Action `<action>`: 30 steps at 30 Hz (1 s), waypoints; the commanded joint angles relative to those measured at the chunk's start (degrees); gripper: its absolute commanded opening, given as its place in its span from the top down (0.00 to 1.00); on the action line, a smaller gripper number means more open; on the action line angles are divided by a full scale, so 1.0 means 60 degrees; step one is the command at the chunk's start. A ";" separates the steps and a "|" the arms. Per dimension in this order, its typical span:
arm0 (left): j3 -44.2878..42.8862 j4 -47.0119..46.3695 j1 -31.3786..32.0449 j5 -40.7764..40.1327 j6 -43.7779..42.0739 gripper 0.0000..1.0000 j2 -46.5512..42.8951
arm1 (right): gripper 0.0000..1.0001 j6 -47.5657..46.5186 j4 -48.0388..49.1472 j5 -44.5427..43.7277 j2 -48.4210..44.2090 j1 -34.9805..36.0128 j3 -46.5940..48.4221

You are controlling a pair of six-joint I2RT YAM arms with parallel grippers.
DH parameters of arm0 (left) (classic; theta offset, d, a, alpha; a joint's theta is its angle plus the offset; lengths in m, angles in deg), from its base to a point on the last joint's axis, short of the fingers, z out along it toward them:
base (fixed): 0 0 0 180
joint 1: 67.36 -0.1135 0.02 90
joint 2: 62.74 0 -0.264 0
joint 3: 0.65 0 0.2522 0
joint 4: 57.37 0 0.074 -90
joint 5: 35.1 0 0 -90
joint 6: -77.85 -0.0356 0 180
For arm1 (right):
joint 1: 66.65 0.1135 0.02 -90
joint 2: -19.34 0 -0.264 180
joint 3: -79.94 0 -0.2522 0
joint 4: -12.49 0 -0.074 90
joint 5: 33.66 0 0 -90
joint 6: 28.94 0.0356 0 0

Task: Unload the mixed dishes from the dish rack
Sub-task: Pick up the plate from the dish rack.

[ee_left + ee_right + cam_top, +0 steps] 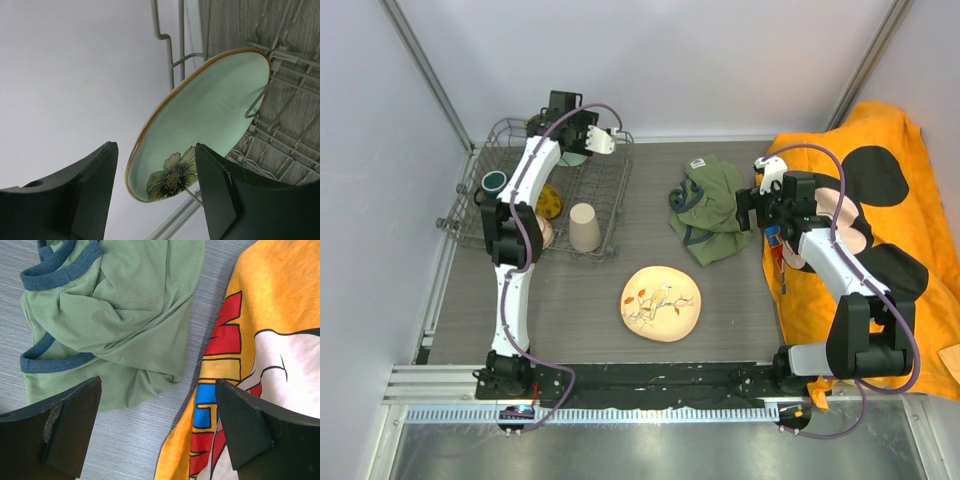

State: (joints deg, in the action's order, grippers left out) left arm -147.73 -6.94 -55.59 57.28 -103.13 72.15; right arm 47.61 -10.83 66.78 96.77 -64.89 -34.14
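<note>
The left gripper [156, 150], jaws open, straddles the rim of the pale green plate [210, 105] leaning in the dish rack [292, 127], apparently without contact. A skewed pinch could snag it on the wires. Right gripper [159, 382]: jaws open, empty.

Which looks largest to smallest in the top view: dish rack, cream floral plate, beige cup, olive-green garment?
Largest first: dish rack; olive-green garment; cream floral plate, only slightly smaller than the garment; beige cup.

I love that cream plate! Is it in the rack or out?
Out. The cream floral plate lies on the table, apart from the dish rack.
</note>
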 commanded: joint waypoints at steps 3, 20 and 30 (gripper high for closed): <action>-0.0909 0.0363 -0.0160 -0.0307 -0.1067 0.33 0.0472 | 0.00 -0.0175 0.0143 -0.0055 0.0030 -0.0015 0.0388; -0.1174 0.0408 -0.0336 -0.0893 -0.1917 0.62 0.1132 | 0.00 -0.0233 0.0144 -0.0157 0.0147 -0.0015 0.0388; -0.0706 0.0291 -0.0292 -0.0835 -0.1478 0.88 0.0824 | 0.00 -0.0233 0.0129 -0.0216 0.0162 -0.0015 0.0403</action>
State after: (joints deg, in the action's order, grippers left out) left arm -154.17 -6.98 -56.61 52.29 -114.47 78.62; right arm 46.56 -11.16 66.10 97.65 -64.89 -34.12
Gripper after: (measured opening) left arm 0.295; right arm 0.995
